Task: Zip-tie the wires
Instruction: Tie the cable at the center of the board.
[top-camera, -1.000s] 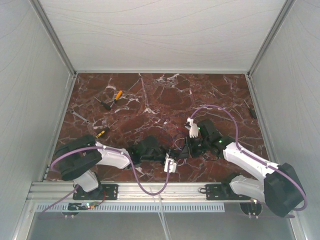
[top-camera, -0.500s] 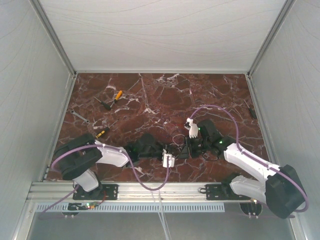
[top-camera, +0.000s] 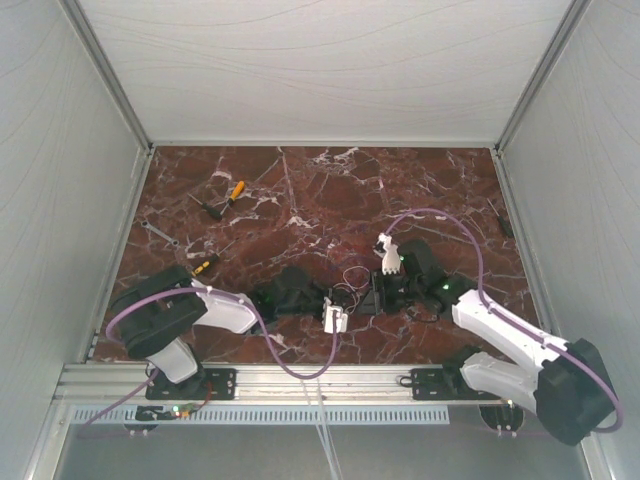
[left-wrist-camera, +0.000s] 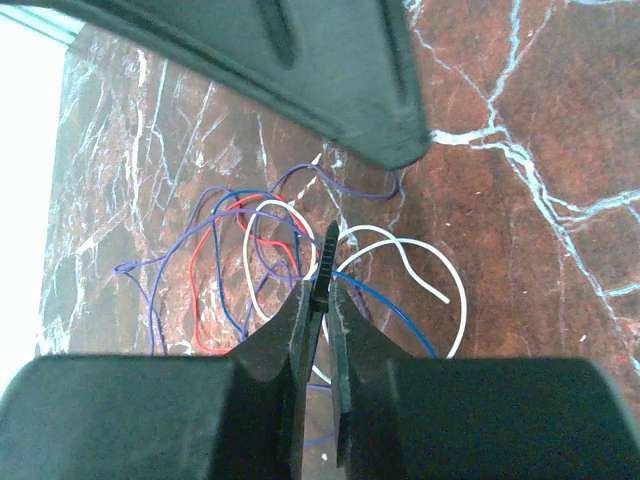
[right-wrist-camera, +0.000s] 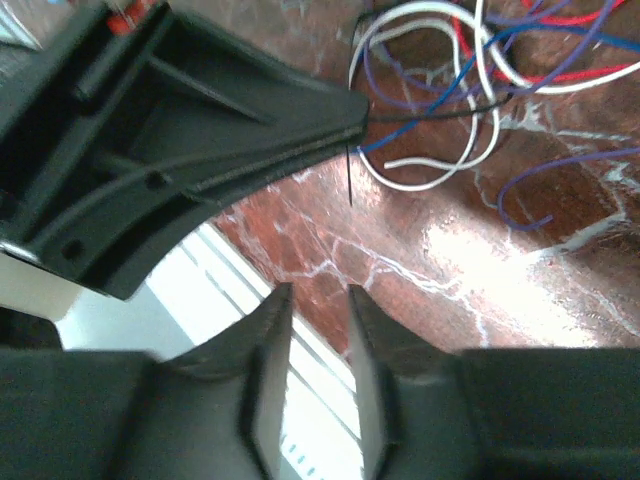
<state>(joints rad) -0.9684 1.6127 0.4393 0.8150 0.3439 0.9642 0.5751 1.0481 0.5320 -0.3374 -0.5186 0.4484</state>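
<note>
I am in the middle of the tying step. My left pincer (left-wrist-camera: 320, 300) is pressed together on a thin black zip tie (left-wrist-camera: 324, 262), which stands up between its fingers. My right pincer (right-wrist-camera: 318, 300) has its fingers a little apart with nothing between them, and it hangs just beside the left one.

The wires (left-wrist-camera: 262, 225) lie loose on the marble table (left-wrist-camera: 520, 200), directly under and in front of the left pincer. They are white, blue, red and purple strands in open loops, not yet gathered into a bundle.

I judge that the next move asks the right pincer to catch the free end of the tie and pull it tight. The left one must keep its hold and must not drag the strands away. The tie is very thin, so the right fingers have to meet it exactly.

Some things I cannot make out. In the right wrist view a black strand runs from the left pincer's tip across the wires, but I cannot tell if it goes around them or only over them. I do not see the head of the tie. In the top view both pincers cover most of the wires.
</note>
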